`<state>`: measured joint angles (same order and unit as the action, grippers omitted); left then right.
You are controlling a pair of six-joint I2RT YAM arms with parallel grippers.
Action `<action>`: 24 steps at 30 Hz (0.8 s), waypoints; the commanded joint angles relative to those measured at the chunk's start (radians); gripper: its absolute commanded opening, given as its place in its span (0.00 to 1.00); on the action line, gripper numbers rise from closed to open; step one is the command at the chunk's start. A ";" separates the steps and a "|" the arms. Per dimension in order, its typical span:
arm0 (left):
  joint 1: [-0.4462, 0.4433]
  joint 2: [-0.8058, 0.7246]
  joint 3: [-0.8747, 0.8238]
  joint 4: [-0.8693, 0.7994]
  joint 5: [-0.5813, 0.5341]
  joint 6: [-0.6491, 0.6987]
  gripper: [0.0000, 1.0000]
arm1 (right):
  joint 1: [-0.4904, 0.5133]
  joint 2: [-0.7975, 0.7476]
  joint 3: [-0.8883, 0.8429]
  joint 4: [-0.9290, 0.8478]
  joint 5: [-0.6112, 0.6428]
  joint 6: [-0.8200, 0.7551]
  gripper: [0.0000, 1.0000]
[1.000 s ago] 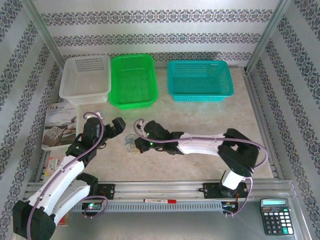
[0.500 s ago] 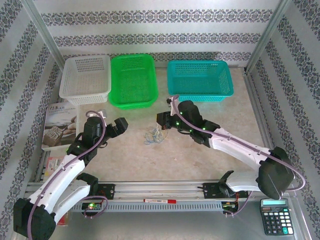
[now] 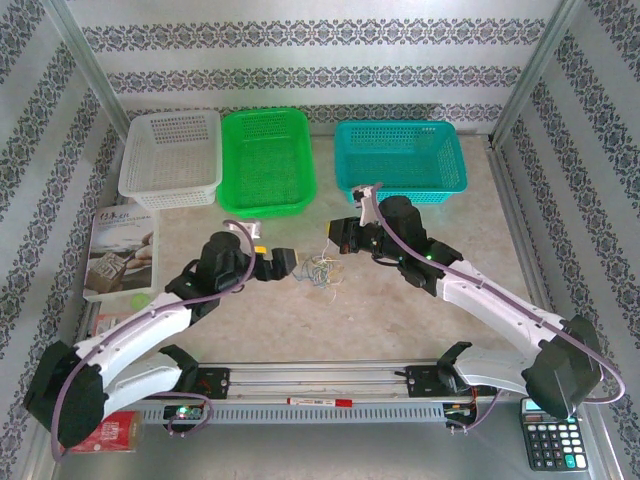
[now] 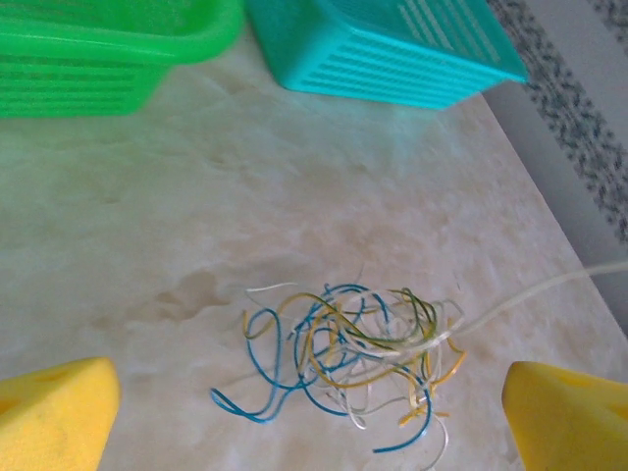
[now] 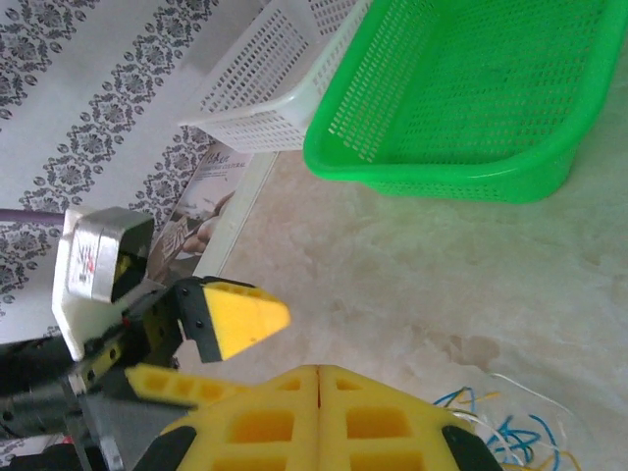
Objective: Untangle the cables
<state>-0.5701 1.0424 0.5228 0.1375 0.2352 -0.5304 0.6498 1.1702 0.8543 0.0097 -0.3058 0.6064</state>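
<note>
from the overhead camera i see the cables [image 3: 322, 270] as one small knot of blue, yellow and whitish strands on the table [image 3: 420, 320]; it sits in the gap between my two claws, on the near side of the green basket [image 3: 266, 160] and the teal basket [image 3: 400, 160], well apart from both; the left gripper [image 3: 277, 259] points at the knot from its left side, jaws spread wide and empty; on the left wrist camera its yellow pads [image 4: 54, 417] sit in the two bottom corners, and the cables [image 4: 343, 358] lie on the table between them, a little ahead of the tips, touching neither pad; blue loops trail toward the left pad, while yellow and greenish strands bunch nearer the right one; the right gripper [image 3: 339, 240] hangs just beside the knot on its far right side, its fingers [image 5: 373, 422] pressed flat together with no gap; its wrist camera shows the edge of the cables [image 5: 500, 432] on the table at the lower right, close by those fingers; one pale strand lifts out of the knot and runs off the right edge of the left wrist view, toward the right claw; whether its end is pinched between the closed fingers i cannot tell
</note>
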 commanded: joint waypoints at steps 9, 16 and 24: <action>-0.167 0.302 0.094 0.365 -0.070 0.169 1.00 | 0.001 -0.040 -0.045 0.009 -0.007 0.050 0.00; -0.195 0.474 0.157 0.517 -0.125 0.155 0.90 | 0.016 -0.072 -0.043 0.018 0.004 0.083 0.00; -0.197 0.601 0.137 0.602 -0.099 0.107 0.48 | 0.001 -0.120 0.073 0.029 -0.012 0.144 0.00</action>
<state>-0.7570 1.6268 0.6762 0.6437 0.1299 -0.4042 0.6521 1.0855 0.8494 -0.0010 -0.3046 0.7132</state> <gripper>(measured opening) 0.494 0.043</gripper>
